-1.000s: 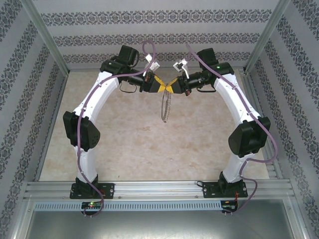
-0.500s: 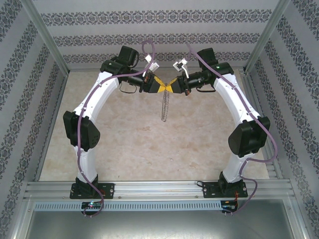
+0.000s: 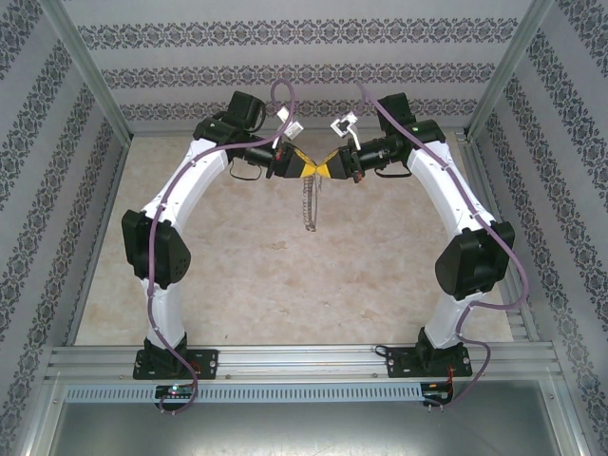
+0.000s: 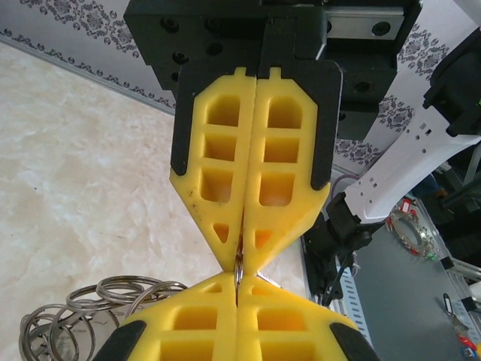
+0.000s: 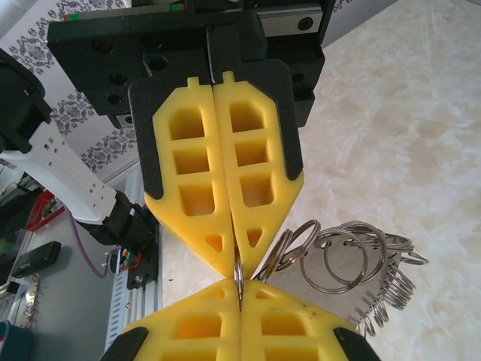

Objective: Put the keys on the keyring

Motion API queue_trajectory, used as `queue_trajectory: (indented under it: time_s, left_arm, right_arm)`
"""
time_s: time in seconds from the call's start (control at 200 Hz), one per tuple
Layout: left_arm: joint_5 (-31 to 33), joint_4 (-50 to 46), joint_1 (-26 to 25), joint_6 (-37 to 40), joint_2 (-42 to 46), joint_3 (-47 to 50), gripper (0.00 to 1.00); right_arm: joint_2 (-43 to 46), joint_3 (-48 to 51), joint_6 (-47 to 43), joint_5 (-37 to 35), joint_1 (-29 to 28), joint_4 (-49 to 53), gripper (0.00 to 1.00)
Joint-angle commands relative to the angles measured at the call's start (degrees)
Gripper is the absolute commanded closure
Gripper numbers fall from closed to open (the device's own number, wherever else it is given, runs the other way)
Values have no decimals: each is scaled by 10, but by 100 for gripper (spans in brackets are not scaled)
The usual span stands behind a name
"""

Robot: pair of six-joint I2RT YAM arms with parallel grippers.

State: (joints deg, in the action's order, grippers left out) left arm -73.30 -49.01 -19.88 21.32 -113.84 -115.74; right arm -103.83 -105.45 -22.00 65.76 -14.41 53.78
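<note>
My left gripper and right gripper meet tip to tip above the far middle of the table. Both are shut on the same thin metal rim of the keyring, which hangs below them, chain-like. In the left wrist view my yellow fingertips pinch the rim, with the right gripper's fingers just below. The right wrist view shows the same pinch on the rim. The keyring's small silvery looped pieces hang in a bunch beside the grip.
The pale marbled tabletop lies well below the hanging ring. Patterned walls close in the back and sides. An aluminium rail with both arm bases runs along the near edge.
My left gripper has closed fully on the rim. The hanging keyring has turned so that its coiled side is now on the left, and looks about as long as before. The right arm is unchanged.
</note>
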Motion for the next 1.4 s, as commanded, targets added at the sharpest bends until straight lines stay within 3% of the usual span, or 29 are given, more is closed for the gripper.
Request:
queue_trajectory:
  time_s: [0.0,0.21,0.37,0.71,0.829,0.974,1.199,1.394]
  left_arm:
    - [-15,57,-17,-47,15,29,100]
    - [-16,88,-16,-77,17,38,100]
    - [-15,114,-16,-97,25,48,100]
    - [21,192,-15,-157,63,95,100]
    - [47,256,-15,-203,81,128,100]
    - [63,318,-12,-249,92,157,100]
    - [80,350,-10,-305,82,159,100]
    - [75,363,-5,-348,79,161,100]
  right_arm:
    - [-3,0,25,36,6,-58,100]
    - [27,29,80,48,25,-107,73]
    - [62,65,111,46,41,-137,64]
    - [162,251,293,20,68,-374,62]
    - [189,309,370,-38,63,-469,61]
    - [217,405,535,-93,73,-671,56]
    - [224,471,673,-170,71,-794,53]
    - [230,508,736,-226,68,-862,52]
